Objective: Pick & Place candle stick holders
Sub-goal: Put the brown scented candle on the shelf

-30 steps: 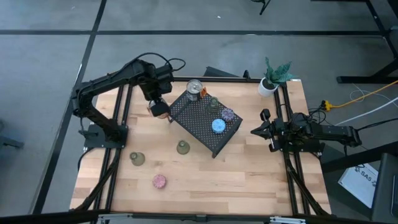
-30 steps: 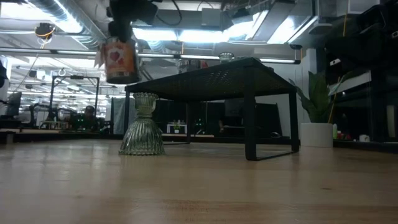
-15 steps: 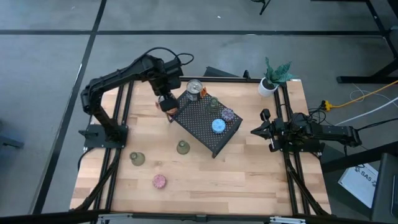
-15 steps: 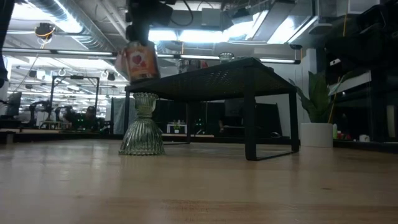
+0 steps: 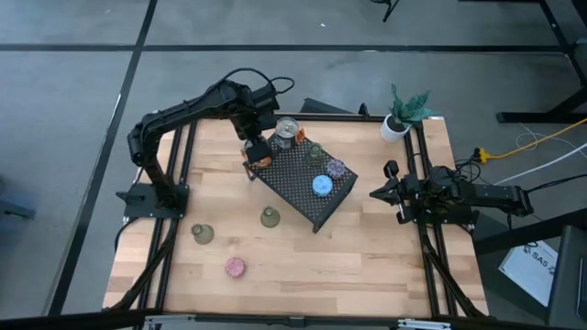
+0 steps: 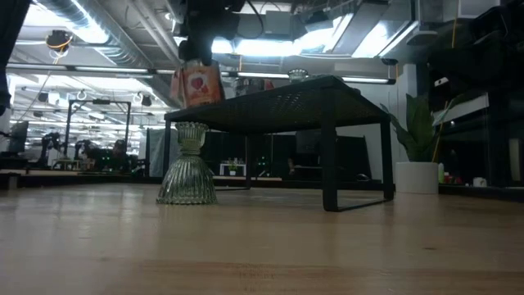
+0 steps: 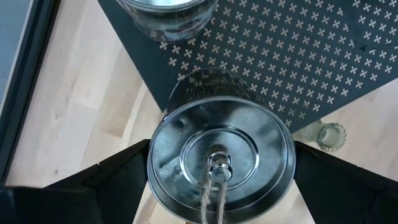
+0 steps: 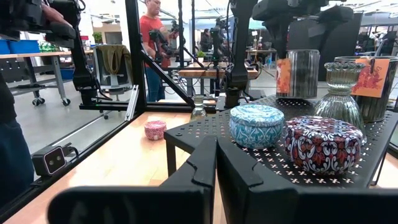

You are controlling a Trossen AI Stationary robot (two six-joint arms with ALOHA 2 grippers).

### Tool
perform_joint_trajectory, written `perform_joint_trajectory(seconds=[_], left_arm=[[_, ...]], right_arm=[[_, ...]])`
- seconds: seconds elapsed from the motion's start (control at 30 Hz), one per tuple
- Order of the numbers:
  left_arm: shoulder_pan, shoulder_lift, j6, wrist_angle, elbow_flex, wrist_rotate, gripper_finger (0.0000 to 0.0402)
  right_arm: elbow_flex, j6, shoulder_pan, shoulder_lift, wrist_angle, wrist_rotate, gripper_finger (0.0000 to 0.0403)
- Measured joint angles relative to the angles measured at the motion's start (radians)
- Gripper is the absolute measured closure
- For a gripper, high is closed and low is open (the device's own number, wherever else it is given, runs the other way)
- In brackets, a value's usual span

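Since a second ago my left gripper (image 5: 258,149), clamped on the silver lidded tin candle holder (image 7: 217,163), has travelled over the black perforated metal stand (image 5: 303,183) corner, so placement looks imminent.

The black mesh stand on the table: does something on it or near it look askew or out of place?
Nothing is spilled or damaged. The black mesh stand sits turned at an angle to the table edges. The left tool holds a lidded tin at the stand's corner, not set down.
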Motion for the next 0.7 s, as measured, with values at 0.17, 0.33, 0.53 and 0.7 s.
perform_joint_trajectory(seconds=[0.17, 0.33, 0.53, 0.7], left_arm=[[0.000, 0.001, 0.001, 0.012, 0.000, 0.007, 0.0049], [0.000, 0.001, 0.012, 0.042, 0.000, 0.003, 0.0047], [0.000, 0.002, 0.016, 0.062, 0.000, 0.002, 0.0045], [0.000, 0.002, 0.016, 0.062, 0.000, 0.005, 0.0045]], right_arm=[[0.000, 0.000, 0.000, 0.000, 0.000, 0.000, 0.0387], [0.000, 0.000, 0.000, 0.000, 0.000, 0.000, 0.0387], [0.000, 0.000, 0.000, 0.000, 0.000, 0.000, 0.0387], [0.000, 0.000, 0.000, 0.000, 0.000, 0.000, 0.0387]])
